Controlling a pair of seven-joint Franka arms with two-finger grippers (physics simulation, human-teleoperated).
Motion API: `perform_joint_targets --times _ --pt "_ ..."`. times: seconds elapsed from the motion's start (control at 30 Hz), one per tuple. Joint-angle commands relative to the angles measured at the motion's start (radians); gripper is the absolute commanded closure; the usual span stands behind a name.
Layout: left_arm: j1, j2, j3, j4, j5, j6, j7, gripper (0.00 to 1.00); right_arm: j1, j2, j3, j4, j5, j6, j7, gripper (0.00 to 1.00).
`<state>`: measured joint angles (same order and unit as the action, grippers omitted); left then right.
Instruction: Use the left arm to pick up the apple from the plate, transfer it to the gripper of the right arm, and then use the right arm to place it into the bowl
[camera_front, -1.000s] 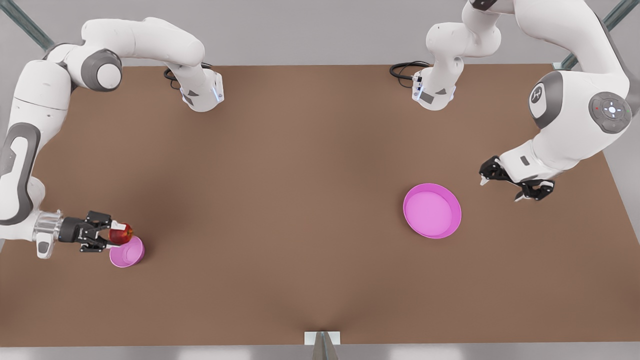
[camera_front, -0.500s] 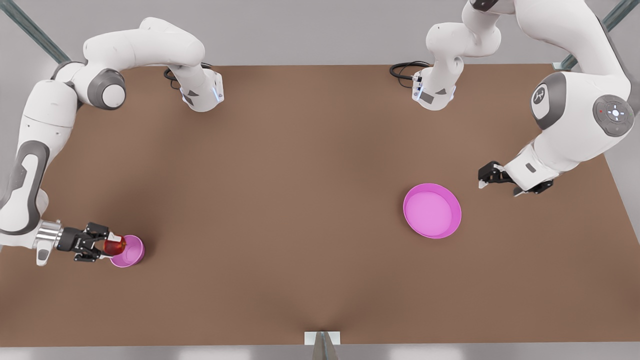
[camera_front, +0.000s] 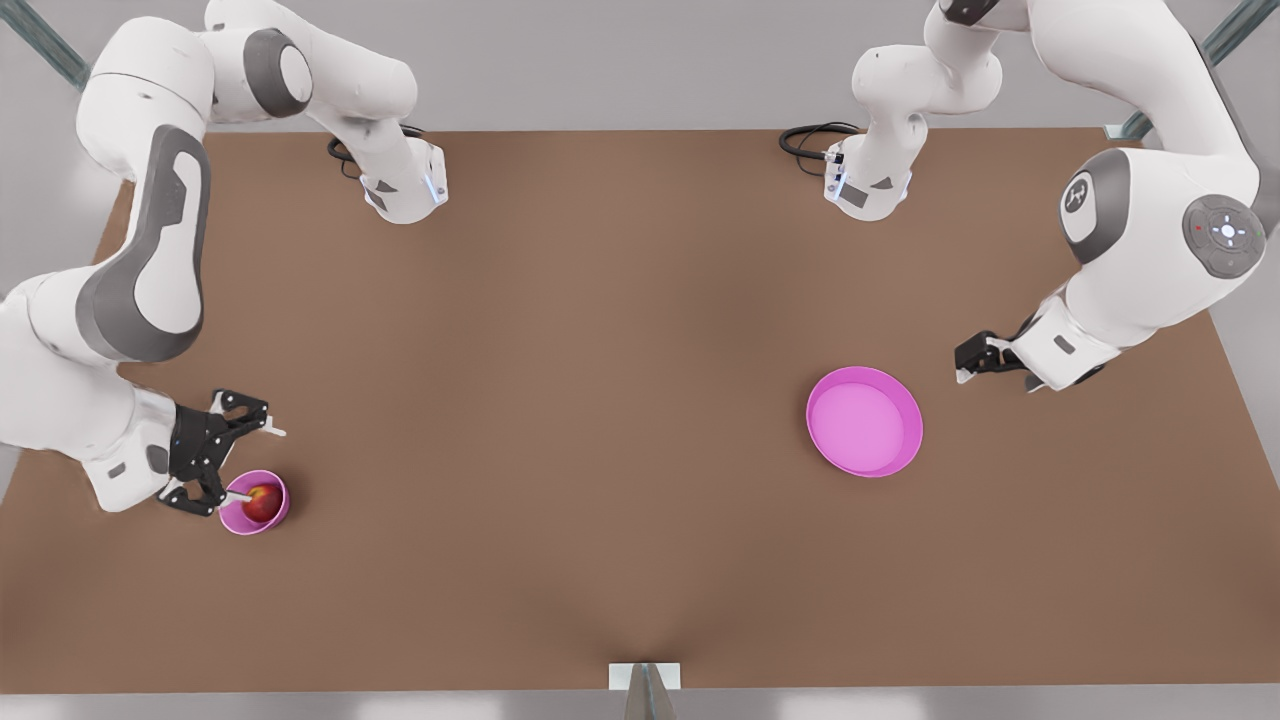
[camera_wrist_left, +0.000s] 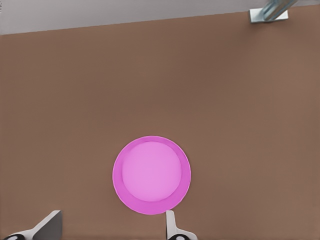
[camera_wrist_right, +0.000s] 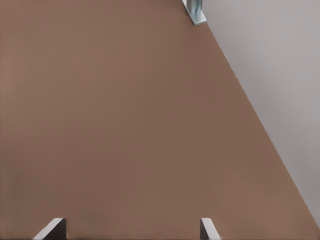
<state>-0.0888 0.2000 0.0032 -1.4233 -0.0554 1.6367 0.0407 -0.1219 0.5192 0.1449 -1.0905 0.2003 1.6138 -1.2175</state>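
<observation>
The red apple (camera_front: 263, 502) lies inside the small pink bowl (camera_front: 240, 526) near the front view's left edge. Just beside and above that bowl, my right gripper (camera_front: 250, 463) is open, its fingers apart and free of the apple; its fingertips (camera_wrist_right: 54, 228) stand wide over bare table. The wide pink plate (camera_front: 864, 421) is empty on the front view's right. My left gripper (camera_front: 995, 379) waits open a short way beyond the plate's far-right side. The plate (camera_wrist_left: 151, 175) also sits ahead of that gripper's spread fingertips (camera_wrist_left: 170, 224).
The brown table (camera_front: 600, 400) stretches between bowl and plate. Both arm bases stand at the far edge with black cables (camera_front: 810, 138) beside them. A metal bracket (camera_front: 645, 678) sits at the near edge's middle. The right arm's bulky links hang over the table's left side.
The right gripper opened and let the apple go into the bowl, then swung back and up away from it. The left gripper drew slightly back near the plate.
</observation>
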Motion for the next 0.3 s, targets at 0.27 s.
perform_joint_targets --times 0.27 --pt "-0.006 0.026 0.0 0.04 0.008 0.005 -0.058 0.0 0.064 -0.306 -0.11 -0.292 -0.282 0.026 1.205 0.0"
